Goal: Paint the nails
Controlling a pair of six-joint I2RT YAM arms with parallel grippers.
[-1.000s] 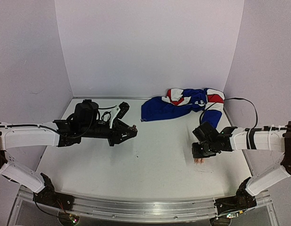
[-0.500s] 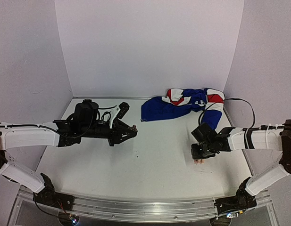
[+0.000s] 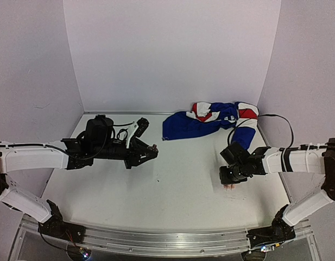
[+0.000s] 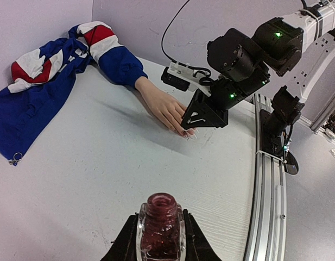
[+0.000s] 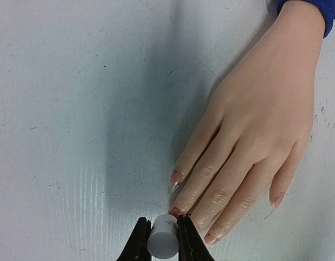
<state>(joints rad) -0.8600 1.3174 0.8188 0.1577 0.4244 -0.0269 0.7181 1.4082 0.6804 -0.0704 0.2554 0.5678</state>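
The pale mannequin hand [image 5: 259,125] lies palm down, its blue sleeve [image 4: 121,65] running to the back right. Its nails show in the right wrist view: the index nail [image 5: 176,177] is faintly tinted and the middle nail [image 5: 175,211] is red at its edge. My right gripper [image 5: 162,220] is shut on the white brush cap [image 5: 163,239], right at the middle fingertip; the brush itself is hidden. From above, that gripper [image 3: 229,179] covers most of the hand. My left gripper [image 4: 160,213] is shut on the open dark red polish bottle [image 4: 160,234], held over the left of the table [image 3: 172,190].
A blue, red and white jacket [image 3: 210,120] is heaped at the back right, joined to the sleeve. A black cable [image 3: 276,117] loops over the right arm. A metal rail [image 3: 167,239] runs along the near edge. Lilac walls close the sides and back.
The right gripper has edged a touch to the left over the fingertips. The left arm and the bottle have not moved.
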